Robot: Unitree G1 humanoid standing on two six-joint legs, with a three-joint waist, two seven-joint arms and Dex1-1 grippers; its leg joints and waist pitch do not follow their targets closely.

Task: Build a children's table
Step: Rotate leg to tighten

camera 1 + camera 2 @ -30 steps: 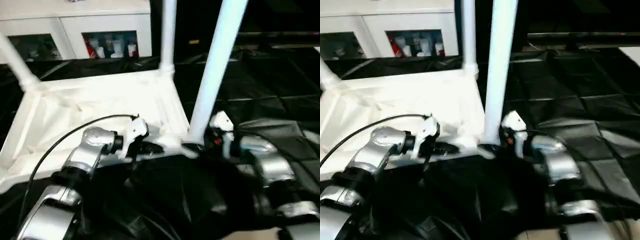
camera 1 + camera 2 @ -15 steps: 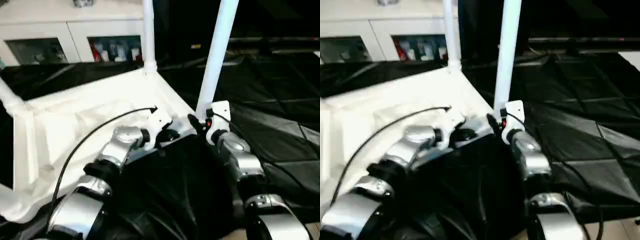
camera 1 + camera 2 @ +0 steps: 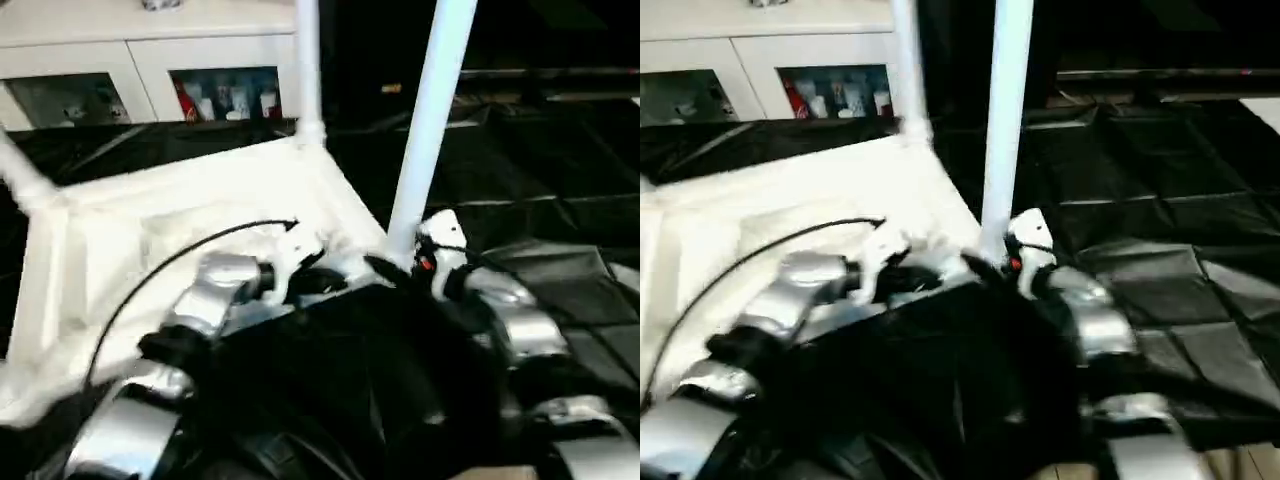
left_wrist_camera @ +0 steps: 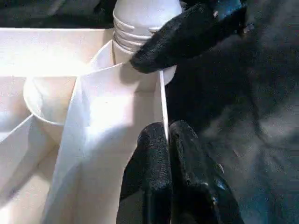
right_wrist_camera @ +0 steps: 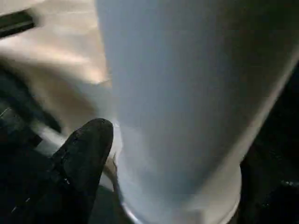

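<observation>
Your children's table (image 3: 200, 215) lies upside down on the black sheet (image 3: 560, 150), rimmed underside facing up, with legs standing from its corners: the near right leg (image 3: 425, 120) rises tall beside your right arm, the far right leg (image 3: 307, 60) stands behind it, and a far left leg (image 3: 25, 180) angles off at the picture's edge. The left gripper (image 4: 169, 154) has its two black fingers pressed together on the thin rim wall (image 4: 161, 100) near that corner, so it appears to be pinching the wall. The right gripper (image 3: 400, 268) sits at the base of the near right leg; one fingertip (image 5: 86, 144) rests by the leg's collar, and its fingers stand about half open, but you cannot tell whether they grip. Judge the table as light, stiff, hollow plastic, smooth enough to slip; the long legs give leverage, so a push high up would likely rock the top. Take hold low on a leg near the collar, or on the rim and ribs. The left wrist view gives you what the head views lack: the ribbed threaded end of the leg (image 4: 140, 25) at its round socket (image 4: 49, 100), with the other gripper's finger against it. The head views give the overall lie and the white cabinet (image 3: 150, 50) behind.
</observation>
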